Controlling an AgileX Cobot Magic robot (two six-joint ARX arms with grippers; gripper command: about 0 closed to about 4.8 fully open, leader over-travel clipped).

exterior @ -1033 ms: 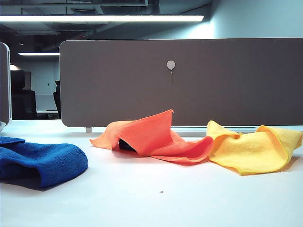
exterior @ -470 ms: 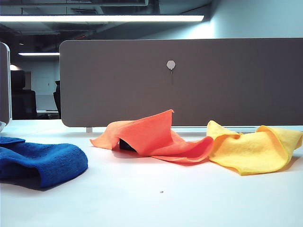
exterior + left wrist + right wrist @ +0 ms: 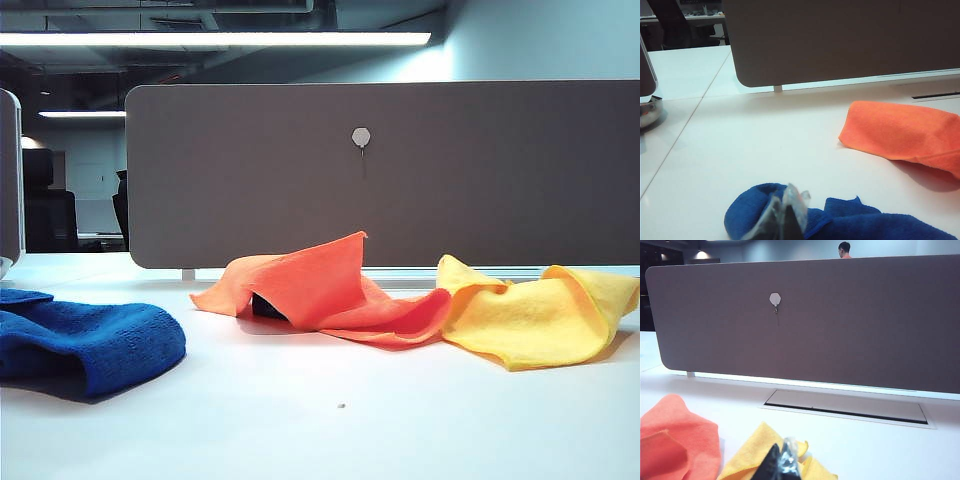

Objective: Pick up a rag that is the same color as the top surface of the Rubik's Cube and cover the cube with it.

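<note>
Orange rag (image 3: 320,290) drapes the Rubik's Cube (image 3: 265,306); left fingers (image 3: 785,220) and right fingers (image 3: 782,465) closed, empty.

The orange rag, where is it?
In the exterior view the orange rag lies mid-table, draped over a dark object, between the blue towel on the left and the yellow cloth, touching the latter.
</note>
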